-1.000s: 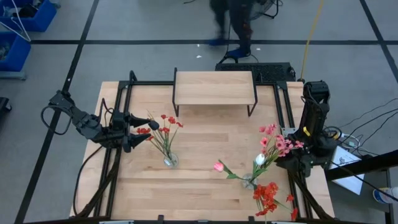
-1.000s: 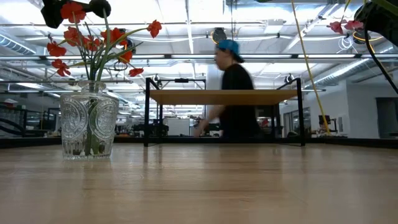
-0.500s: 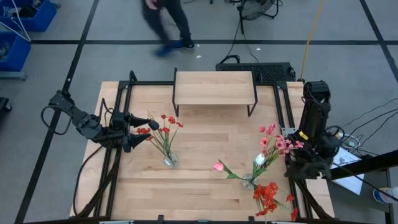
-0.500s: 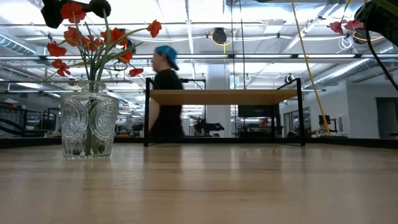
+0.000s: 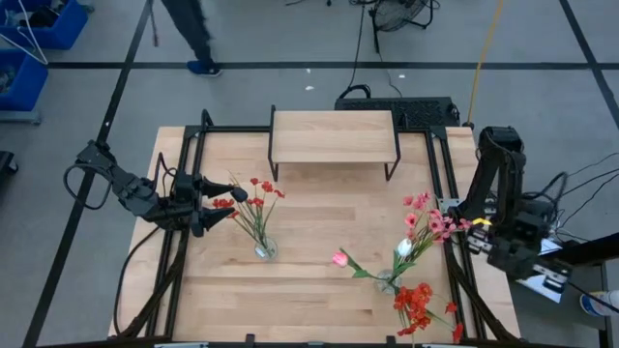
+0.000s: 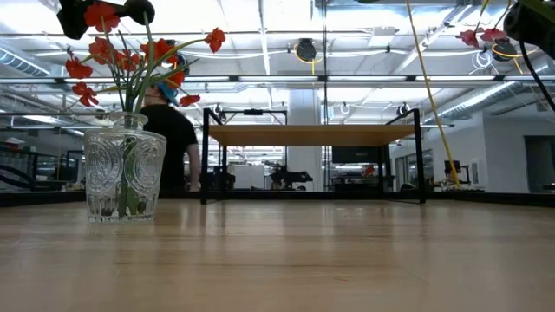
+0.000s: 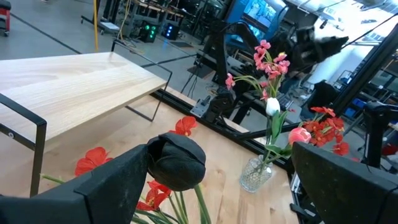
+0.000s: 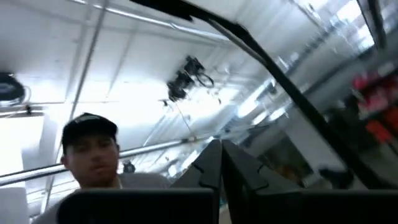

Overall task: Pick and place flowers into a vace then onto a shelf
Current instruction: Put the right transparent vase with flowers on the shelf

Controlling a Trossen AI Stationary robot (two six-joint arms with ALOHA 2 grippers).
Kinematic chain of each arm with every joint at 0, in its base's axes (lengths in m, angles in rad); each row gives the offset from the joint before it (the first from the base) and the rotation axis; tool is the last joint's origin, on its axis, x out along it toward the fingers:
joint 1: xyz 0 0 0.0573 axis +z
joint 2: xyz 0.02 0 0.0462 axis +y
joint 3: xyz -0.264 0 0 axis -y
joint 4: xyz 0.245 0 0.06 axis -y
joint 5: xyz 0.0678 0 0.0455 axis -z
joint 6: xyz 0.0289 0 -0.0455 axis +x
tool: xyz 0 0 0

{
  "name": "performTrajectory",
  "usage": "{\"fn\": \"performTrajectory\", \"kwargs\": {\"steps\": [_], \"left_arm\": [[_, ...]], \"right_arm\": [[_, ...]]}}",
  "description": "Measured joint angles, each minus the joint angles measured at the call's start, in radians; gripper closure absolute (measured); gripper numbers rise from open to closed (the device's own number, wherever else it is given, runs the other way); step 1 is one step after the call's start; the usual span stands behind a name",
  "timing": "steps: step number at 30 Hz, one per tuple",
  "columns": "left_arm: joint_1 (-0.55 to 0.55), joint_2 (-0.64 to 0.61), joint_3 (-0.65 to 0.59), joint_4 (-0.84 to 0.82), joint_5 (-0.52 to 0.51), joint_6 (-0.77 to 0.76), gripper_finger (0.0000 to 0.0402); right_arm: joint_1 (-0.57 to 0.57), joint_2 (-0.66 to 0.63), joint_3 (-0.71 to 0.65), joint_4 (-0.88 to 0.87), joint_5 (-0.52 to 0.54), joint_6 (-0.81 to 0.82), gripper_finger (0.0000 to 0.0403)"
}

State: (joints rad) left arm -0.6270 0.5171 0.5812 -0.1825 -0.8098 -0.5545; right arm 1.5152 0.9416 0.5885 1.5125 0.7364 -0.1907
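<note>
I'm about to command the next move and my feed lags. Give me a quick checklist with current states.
1. Left gripper open, at the red flowers in the left clear glass vase: ok.
2. Anything held by the left gripper: no, fingers apart.
3. Right gripper shut and empty, swung off the table's right edge: not ok for picking.
4. Light wood shelf on black legs top free: ok.
5. Second glass vase with pink and white flowers upright: ok.
6. Person walking beyond the table: ok, away from the arms.

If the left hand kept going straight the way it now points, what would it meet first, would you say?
Most likely the red flowers in the left vase: the open left hand points right at their blossoms and stems, though their relative height is hard to judge.
</note>
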Motion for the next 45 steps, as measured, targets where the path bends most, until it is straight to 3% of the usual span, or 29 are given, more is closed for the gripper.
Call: {"fn": "performTrajectory", "kwargs": {"steps": [5,9,11,21,23,27,30,34,38,45], "left_arm": [[0.0,0.0,0.0,0.0,0.0,0.0,0.0002],[0.0,0.0,0.0,0.0,0.0,0.0,0.0002],[0.0,0.0,0.0,0.0,0.0,0.0,0.0002],[0.0,0.0,0.0,0.0,0.0,0.0,0.0002],[0.0,0.0,0.0,0.0,0.0,0.0,0.0002],[0.0,0.0,0.0,0.0,0.0,0.0,0.0002],[0.0,0.0,0.0,-0.001,-0.001,0.0,0.0002],[0.0,0.0,0.0,0.002,0.0,0.0,0.0002],[0.0,0.0,0.0,0.002,0.0,0.0,0.0002],[0.0,0.0,0.0,0.001,0.0,0.0,0.0002]], "right_arm": [[-0.07,0.048,0.113,-0.118,0.005,-0.017,0.0402],[-0.118,0.133,0.225,-0.189,0.121,0.03,0.0402],[-0.131,0.175,0.275,-0.241,0.126,0.053,0.0402],[-0.121,0.358,0.474,-0.459,0.139,0.107,0.0403],[-0.117,0.412,0.511,-0.463,0.205,0.106,0.0403],[-0.103,0.514,0.576,-0.464,0.434,0.125,0.0403],[-0.126,0.572,0.628,-0.478,0.458,0.125,0.0403],[-0.174,0.592,0.668,-0.508,0.394,0.265,0.0403],[-0.209,0.593,0.675,-0.604,0.412,0.422,0.0403],[-0.237,0.586,0.67,-0.62,0.529,0.358,0.0403]]}}
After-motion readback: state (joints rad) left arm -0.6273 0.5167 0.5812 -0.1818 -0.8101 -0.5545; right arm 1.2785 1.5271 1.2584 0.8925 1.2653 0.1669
